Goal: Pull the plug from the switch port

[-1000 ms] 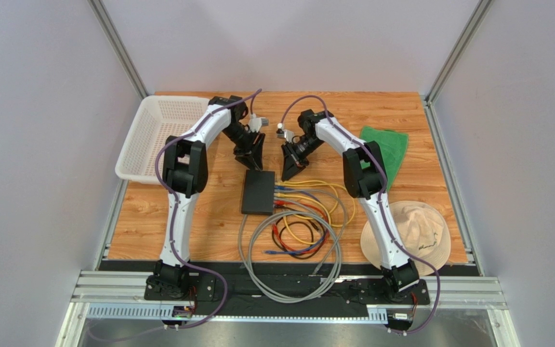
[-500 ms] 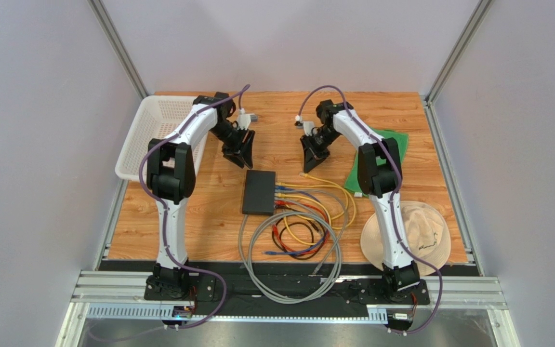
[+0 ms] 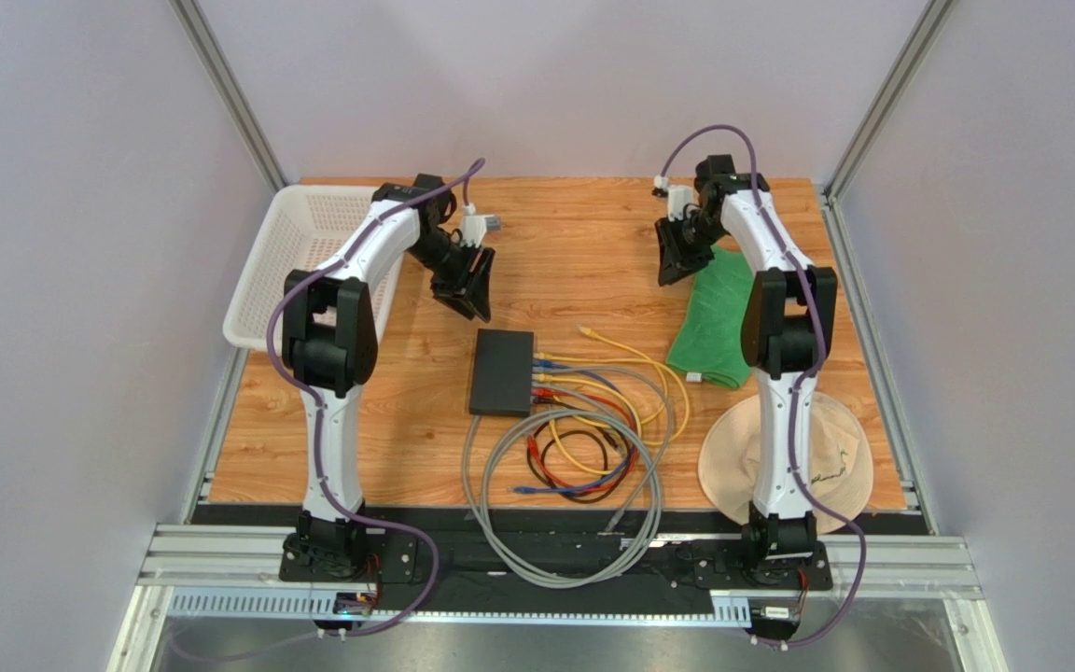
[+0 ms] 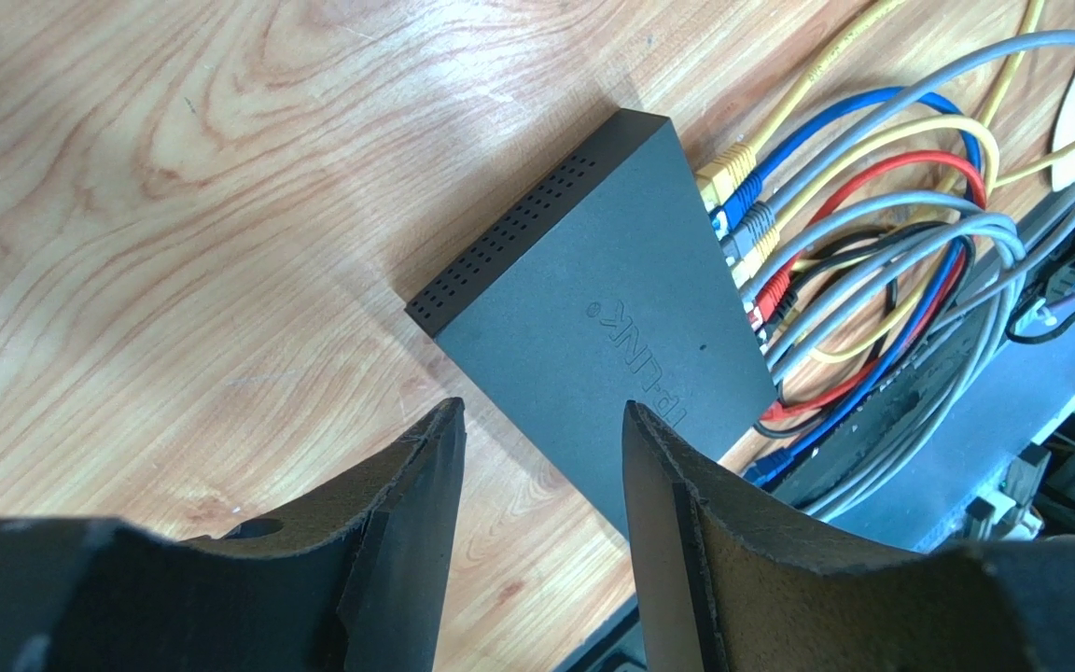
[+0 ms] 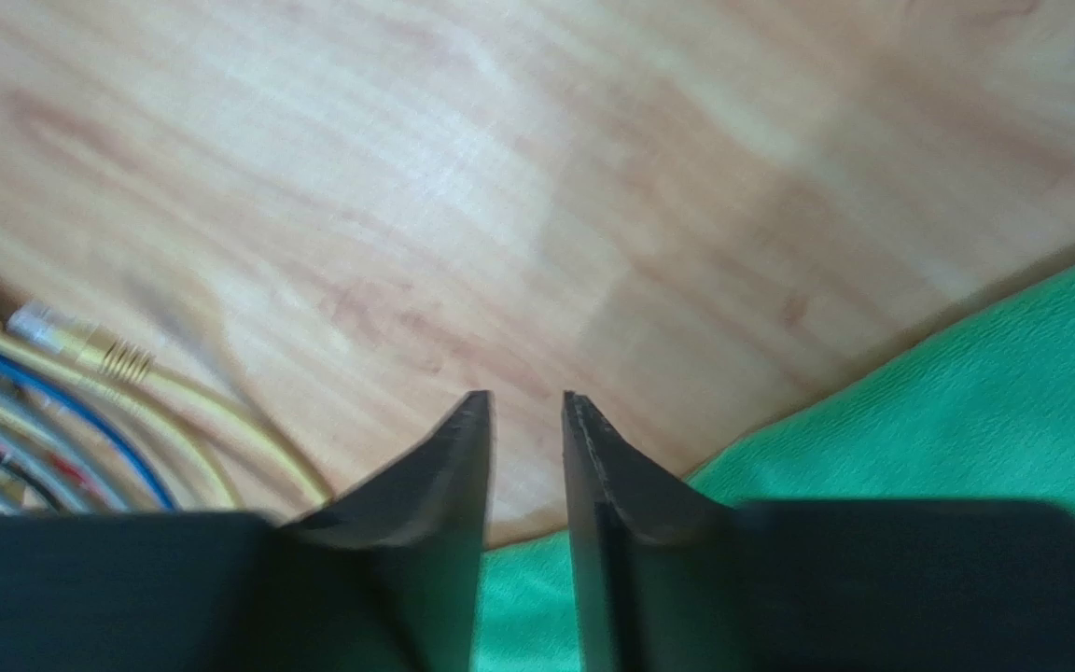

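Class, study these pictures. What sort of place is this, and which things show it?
Probably a robotics test bench: a left arm and right arm bolted to a metal rail, a wooden table walled by plain panels, and practice props such as a switch with cables.

I work on a table (image 3: 571, 238) of warm orange-brown wood grain, boxed in by plain pale grey walls (image 3: 557, 84) at the back and on both sides. Slanted aluminium posts (image 3: 233, 91) run up the two far corners, and a silver slotted rail (image 3: 908, 564) behind a black strip (image 3: 242, 515) edges the near side. The light is soft and even, leaving only faint shadows on the wood.
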You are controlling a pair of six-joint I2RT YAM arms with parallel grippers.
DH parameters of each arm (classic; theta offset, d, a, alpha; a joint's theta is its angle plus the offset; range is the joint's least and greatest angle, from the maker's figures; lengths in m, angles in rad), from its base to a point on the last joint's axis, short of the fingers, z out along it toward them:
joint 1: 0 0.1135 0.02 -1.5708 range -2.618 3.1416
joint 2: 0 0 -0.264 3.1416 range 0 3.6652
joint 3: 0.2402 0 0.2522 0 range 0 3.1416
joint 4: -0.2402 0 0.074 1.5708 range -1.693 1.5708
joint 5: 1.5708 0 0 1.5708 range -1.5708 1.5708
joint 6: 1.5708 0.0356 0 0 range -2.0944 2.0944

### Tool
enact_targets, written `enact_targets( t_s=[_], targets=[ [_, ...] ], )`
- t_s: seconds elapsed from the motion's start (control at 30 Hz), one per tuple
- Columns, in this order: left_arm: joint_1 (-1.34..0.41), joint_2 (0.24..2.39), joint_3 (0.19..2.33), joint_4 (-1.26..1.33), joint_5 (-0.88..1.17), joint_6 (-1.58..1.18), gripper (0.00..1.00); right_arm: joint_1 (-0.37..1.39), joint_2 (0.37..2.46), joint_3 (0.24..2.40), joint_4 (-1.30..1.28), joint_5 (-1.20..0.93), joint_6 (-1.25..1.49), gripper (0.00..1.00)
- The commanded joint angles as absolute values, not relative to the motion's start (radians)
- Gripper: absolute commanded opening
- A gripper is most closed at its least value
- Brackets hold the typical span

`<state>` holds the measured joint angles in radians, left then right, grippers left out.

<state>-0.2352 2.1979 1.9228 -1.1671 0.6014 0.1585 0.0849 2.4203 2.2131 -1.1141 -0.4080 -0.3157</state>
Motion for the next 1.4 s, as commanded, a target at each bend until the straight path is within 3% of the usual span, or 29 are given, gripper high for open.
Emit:
enact_targets(
  t_s=[0.0,0.07,0.4,0.9,1.1,1.13,1.23,1.27,1.37],
  targets=[
    [-0.238,2.126,1.922,-1.149,0.63,0.183,0.54,0.146,2.254,2.082,-1.115,-0.454,-0.35,0.39],
    [-0.238,2.123,1.924,-1.146,0.634,0.173,0.54,0.163,2.234,1.986,-1.114,-0.445,-0.373,0.45],
    [-0.238,2.123,1.904,-1.127,0.641,0.146,0.54,0.195,2.168,1.747,-0.994,-0.373,-0.442,0.41],
    [-0.238,2.141,1.902,-1.124,0.63,0.13,0.54,0.259,2.08,1.583,-0.953,-0.364,-0.456,0.43],
    [-0.238,2.148,1.908,-1.123,0.634,0.124,0.54,0.322,2.066,1.48,-0.882,-0.16,-0.521,0.44],
    [-0.238,2.149,1.908,-1.123,0.632,0.124,0.54,0.339,2.072,1.468,-0.868,-0.131,-0.531,0.43],
    [-0.238,2.152,1.911,-1.124,0.63,0.123,0.54,0.354,2.091,1.442,-0.839,-0.043,-0.545,0.24],
    [-0.238,2.152,1.911,-1.124,0.63,0.124,0.54,0.354,2.1,1.445,-0.835,-0.011,-0.542,0.12],
    [-0.239,2.149,1.91,-1.126,0.63,0.124,0.54,0.348,2.08,1.462,-0.824,0.043,-0.545,0.02]
  ],
)
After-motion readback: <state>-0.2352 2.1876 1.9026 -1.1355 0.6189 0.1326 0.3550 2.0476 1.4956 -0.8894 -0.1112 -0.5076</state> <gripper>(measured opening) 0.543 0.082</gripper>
